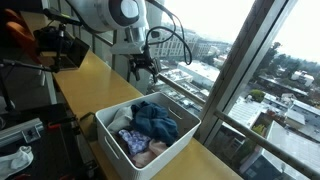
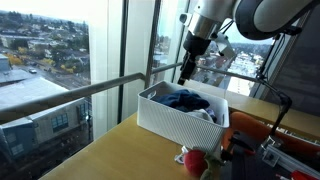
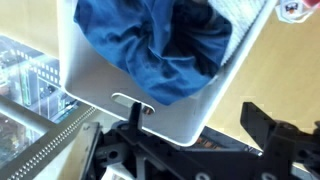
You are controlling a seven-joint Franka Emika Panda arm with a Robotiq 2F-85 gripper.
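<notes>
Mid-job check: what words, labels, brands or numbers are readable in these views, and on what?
No text can be read in any view.
White basket: no label or print shows on its walls.
Blue cloth: plain, no tag visible.
Red-and-white patch at the wrist view's corner: possibly a marking, too blurred to read.

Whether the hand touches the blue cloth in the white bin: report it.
Apart. In an exterior view the hand hangs open above the far rim of the white bin, with clear space between it and the blue cloth.
</notes>
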